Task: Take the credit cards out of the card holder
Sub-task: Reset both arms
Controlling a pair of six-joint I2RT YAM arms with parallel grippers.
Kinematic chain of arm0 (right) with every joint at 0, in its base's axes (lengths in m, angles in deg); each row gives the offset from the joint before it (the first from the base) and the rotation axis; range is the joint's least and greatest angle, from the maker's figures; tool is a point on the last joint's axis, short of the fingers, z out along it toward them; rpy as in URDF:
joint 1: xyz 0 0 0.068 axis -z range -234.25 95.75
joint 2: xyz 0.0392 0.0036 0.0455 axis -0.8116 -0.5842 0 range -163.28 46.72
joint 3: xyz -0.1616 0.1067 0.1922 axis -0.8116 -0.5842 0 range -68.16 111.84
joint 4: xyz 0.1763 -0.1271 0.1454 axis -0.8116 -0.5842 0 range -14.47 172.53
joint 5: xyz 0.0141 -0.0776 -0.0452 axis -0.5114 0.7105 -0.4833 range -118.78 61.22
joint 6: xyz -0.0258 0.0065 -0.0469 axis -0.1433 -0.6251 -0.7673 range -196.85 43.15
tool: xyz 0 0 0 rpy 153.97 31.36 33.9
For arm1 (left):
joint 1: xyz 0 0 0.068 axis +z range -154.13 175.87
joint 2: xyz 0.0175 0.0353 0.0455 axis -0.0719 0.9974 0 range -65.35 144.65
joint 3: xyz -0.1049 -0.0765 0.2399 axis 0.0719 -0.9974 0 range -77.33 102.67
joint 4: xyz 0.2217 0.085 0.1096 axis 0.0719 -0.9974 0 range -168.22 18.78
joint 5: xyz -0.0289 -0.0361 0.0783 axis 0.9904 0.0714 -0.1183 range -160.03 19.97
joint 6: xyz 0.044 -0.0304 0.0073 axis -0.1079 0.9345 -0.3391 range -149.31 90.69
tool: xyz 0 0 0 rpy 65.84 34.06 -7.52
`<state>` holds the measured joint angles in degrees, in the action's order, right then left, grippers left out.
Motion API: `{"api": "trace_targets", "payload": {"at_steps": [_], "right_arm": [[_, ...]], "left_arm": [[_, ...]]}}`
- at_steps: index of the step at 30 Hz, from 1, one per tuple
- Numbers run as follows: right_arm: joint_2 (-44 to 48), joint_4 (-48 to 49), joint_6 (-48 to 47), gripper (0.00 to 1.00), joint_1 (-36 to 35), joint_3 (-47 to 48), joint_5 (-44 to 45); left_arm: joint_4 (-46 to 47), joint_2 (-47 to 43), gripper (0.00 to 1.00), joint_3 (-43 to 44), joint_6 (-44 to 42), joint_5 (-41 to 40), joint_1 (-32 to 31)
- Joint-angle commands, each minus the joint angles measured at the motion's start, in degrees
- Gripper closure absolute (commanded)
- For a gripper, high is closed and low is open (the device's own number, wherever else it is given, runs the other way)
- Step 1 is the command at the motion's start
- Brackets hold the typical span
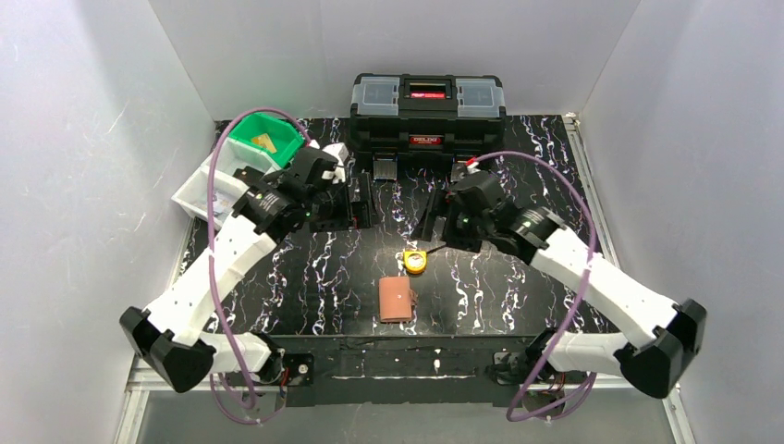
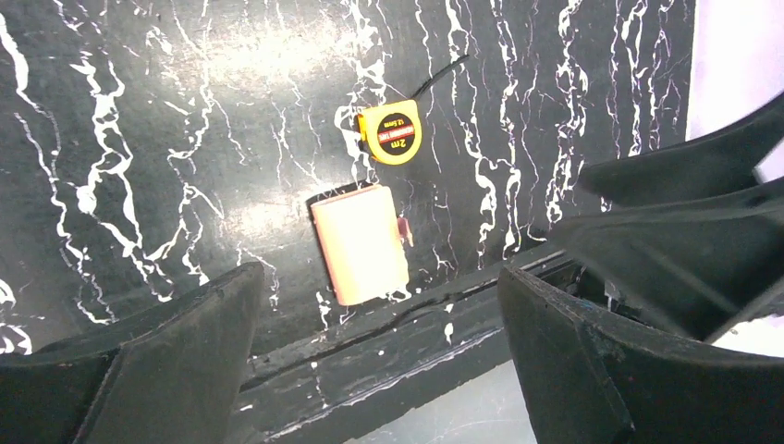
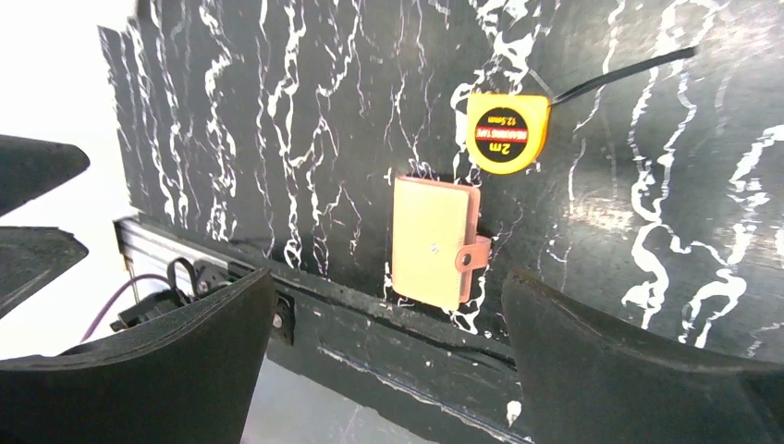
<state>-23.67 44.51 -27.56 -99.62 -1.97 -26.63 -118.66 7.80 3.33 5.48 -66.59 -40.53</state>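
The card holder is a tan leather wallet lying closed and flat near the table's front edge. It also shows in the left wrist view and in the right wrist view, where its snap tab is fastened over one side. No credit cards show; they are hidden inside or out of view. My left gripper is open and empty, raised behind and to the left of the holder. My right gripper is open and empty, raised behind and to the right of it.
A round yellow tape measure lies just behind the card holder. A large black toolbox stands at the back centre. A green bin and a white bin sit at the back left. The table's front edge runs just below the holder.
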Motion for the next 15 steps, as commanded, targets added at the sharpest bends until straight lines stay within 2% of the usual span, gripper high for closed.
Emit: {"api": "trace_targets", "payload": {"at_steps": [1,7,15], "right_arm": [[6.66,-4.13,-1.92,0.02,1.04,2.88,7.42],[11.59,-4.73,-2.92,0.02,1.31,2.23,11.09],[12.14,-3.67,-2.80,0.02,1.50,1.35,11.35]], "left_arm": [[-2.60,-5.91,0.02,1.31,-2.93,-5.42,0.22],[-4.22,-7.24,0.02,2.15,-4.02,-9.58,0.25],[-3.43,-6.33,0.02,1.63,-3.64,-10.68,0.25]]}}
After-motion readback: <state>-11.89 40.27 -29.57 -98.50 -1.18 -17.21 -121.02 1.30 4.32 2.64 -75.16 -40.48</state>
